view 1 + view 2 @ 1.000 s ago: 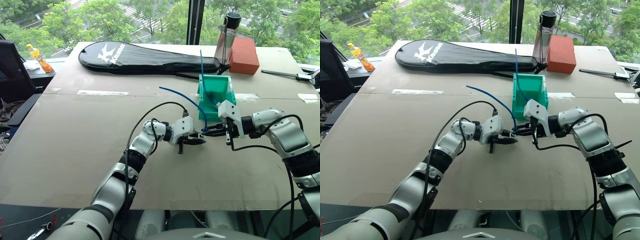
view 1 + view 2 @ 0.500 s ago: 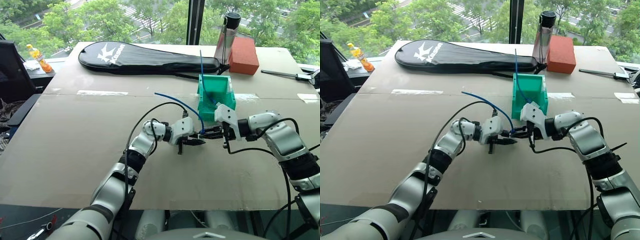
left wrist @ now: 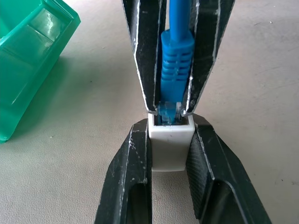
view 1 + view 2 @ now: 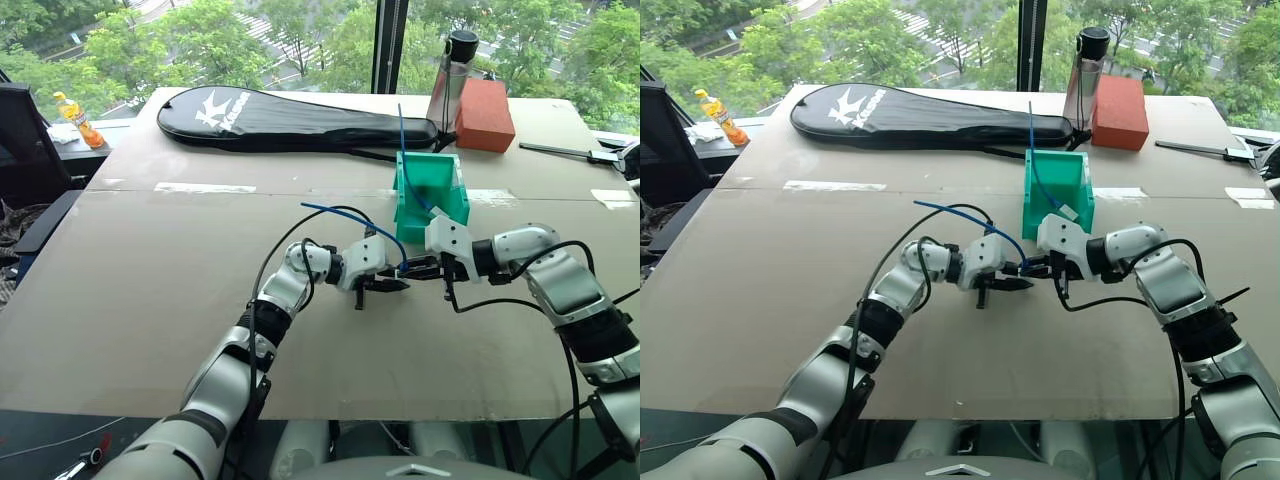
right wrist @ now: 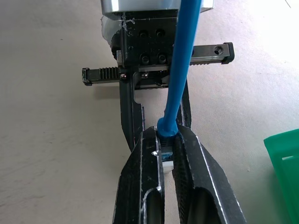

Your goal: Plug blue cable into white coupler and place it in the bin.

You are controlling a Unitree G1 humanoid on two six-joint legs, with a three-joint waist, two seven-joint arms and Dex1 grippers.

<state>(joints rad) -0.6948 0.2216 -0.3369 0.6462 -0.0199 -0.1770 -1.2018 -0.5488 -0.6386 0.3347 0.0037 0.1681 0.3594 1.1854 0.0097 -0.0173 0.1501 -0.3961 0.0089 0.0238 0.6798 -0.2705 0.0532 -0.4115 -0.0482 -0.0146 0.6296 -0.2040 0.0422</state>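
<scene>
Closed in from the right over the last second: right gripper [image 4: 418,267], pinched on the plug end of the blue cable [image 4: 355,214], now nose to nose with left gripper [image 4: 385,283]. Pressed around the white coupler [image 3: 170,140], socket facing the plug. Plug tip just at the socket mouth, seemingly not yet seated; plug axis and socket lined up, so likely a straight push along that line. Behind the hands, cable arching up and leftward. Farther back, the bin [image 4: 455,190], already holding another blue cable.
</scene>
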